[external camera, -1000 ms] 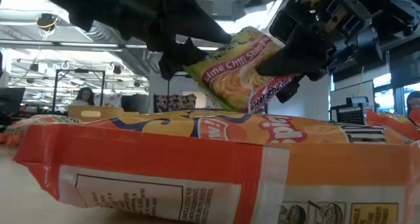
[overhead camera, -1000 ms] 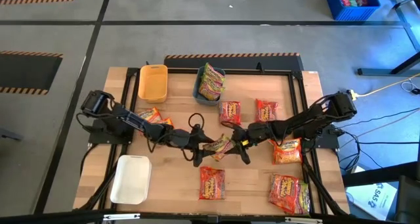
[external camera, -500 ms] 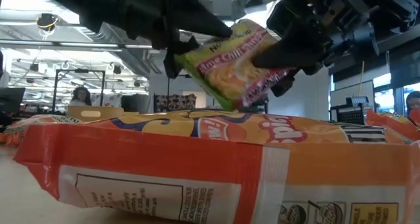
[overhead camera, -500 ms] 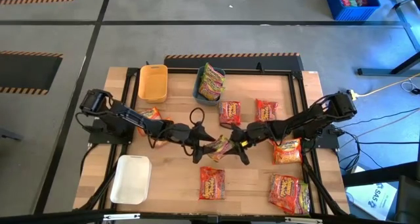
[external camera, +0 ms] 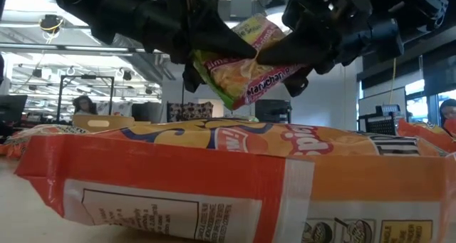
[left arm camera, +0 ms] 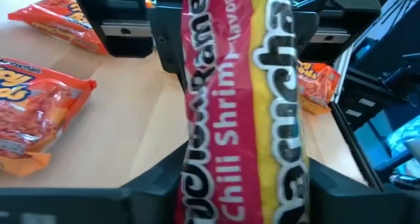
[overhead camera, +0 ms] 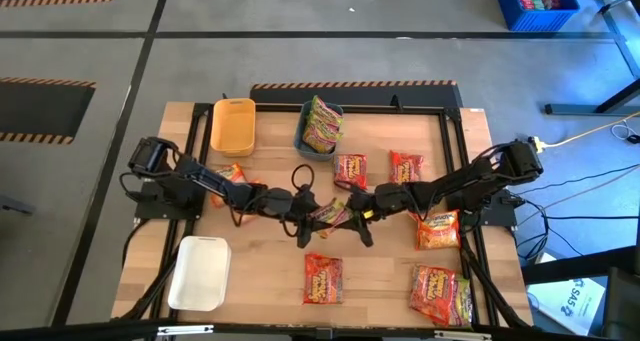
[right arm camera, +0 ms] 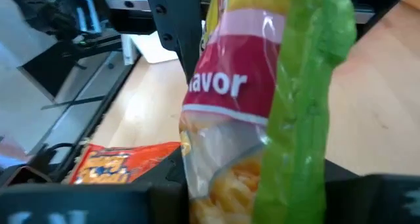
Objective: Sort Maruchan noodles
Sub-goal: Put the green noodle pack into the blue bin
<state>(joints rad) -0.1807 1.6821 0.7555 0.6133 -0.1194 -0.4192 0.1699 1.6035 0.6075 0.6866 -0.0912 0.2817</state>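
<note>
A green-edged Maruchan packet (overhead camera: 331, 216) with red and yellow printing hangs in the air over the middle of the table, between my two grippers. In the low view the packet (external camera: 246, 66) slants above the orange packet (external camera: 235, 140) lying near the camera. My left gripper (overhead camera: 312, 217) meets it from the table's left and my right gripper (overhead camera: 352, 214) from the right; both are shut on it. The left wrist view shows its printed face (left arm camera: 243, 106), the right wrist view its green edge (right arm camera: 308, 99). My left gripper pinches the packet's left end (left arm camera: 216, 184) between its two fingers, coming level from the table's left. The packet is lifted clear of the table and slants. My right gripper pinches the packet's right end (right arm camera: 249, 184) between its two fingers, coming level from the table's right, opposite the left gripper. The packet bends a little between the two holds.
At the far edge stand a yellow tray (overhead camera: 232, 126) and a blue-grey tray (overhead camera: 304, 131) holding green-edged packets. A white tray (overhead camera: 200, 273) sits near left. Several red and orange packets lie about: (overhead camera: 350, 171), (overhead camera: 405, 168), (overhead camera: 437, 229), (overhead camera: 322, 278), (overhead camera: 440, 293).
My left gripper has closed further on the packet that my right gripper held up. Both grippers and the packet have shifted slightly toward the far edge, and the packet now sits higher and flatter in the low view.
</note>
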